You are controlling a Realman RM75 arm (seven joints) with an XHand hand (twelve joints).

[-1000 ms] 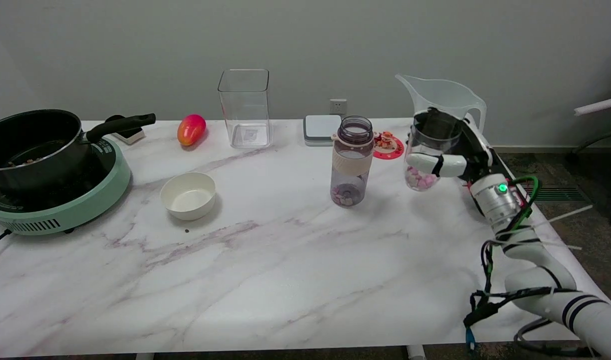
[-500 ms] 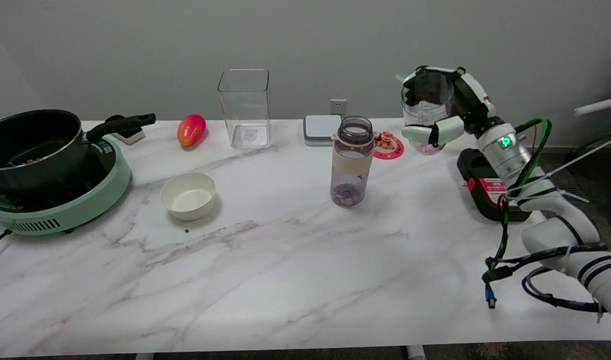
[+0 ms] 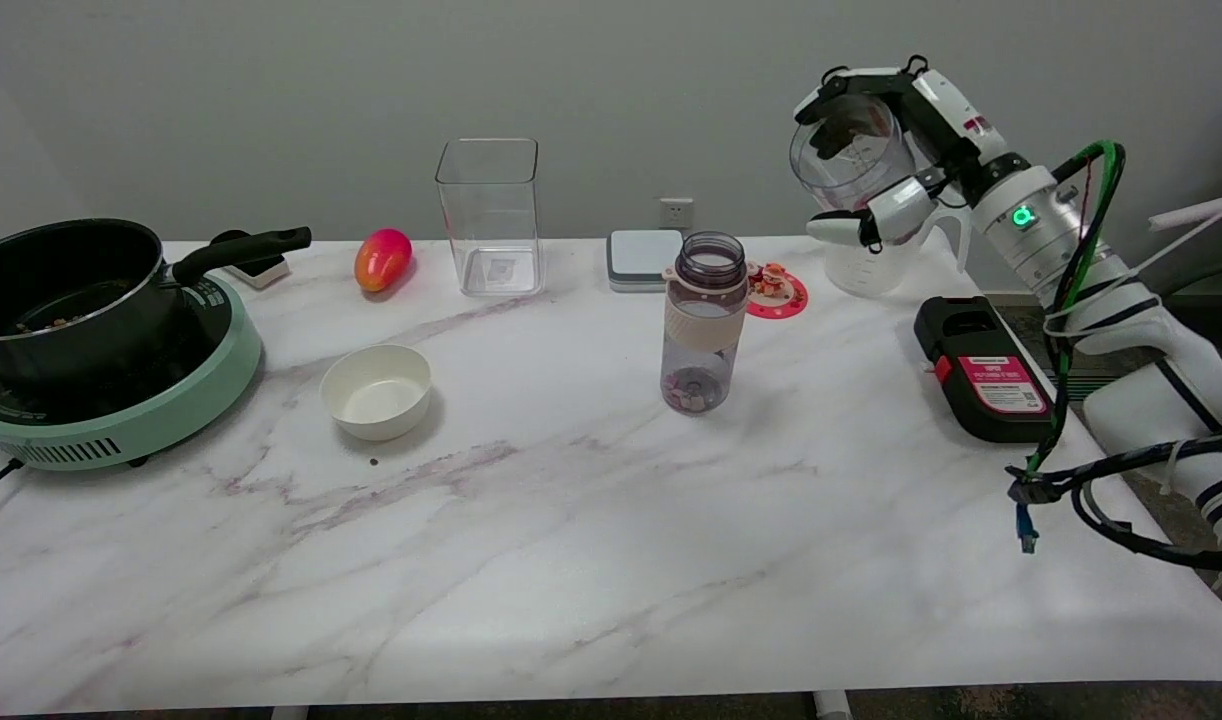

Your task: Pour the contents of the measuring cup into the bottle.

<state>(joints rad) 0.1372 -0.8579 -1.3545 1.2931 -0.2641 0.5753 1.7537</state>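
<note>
The open-topped bottle [image 3: 706, 322] stands upright near the table's middle, clear with a beige band and a few pink and white pieces at its bottom. My right hand [image 3: 916, 140] grips the clear measuring cup [image 3: 851, 160] high in the air, to the right of the bottle and well above its mouth. Fingers curl over the cup's top and the thumb presses its lower side. The cup leans a little to the left. Its contents are hard to make out behind the thumb.
A clear jug [image 3: 876, 272] stands on the table below the hand. A black-and-red device [image 3: 983, 370] lies at the right edge. A red coaster [image 3: 777, 293], white box [image 3: 642, 257], square clear container [image 3: 490, 215], mango [image 3: 382, 258], white bowl [image 3: 376, 391] and a pot [image 3: 66, 295] on a green cooker [image 3: 121, 415] are also here.
My right hand has lifted the measuring cup from about level with the bottle's upper part to well above the bottle's height, and the forearm has swung up, uncovering the black-and-red device.
</note>
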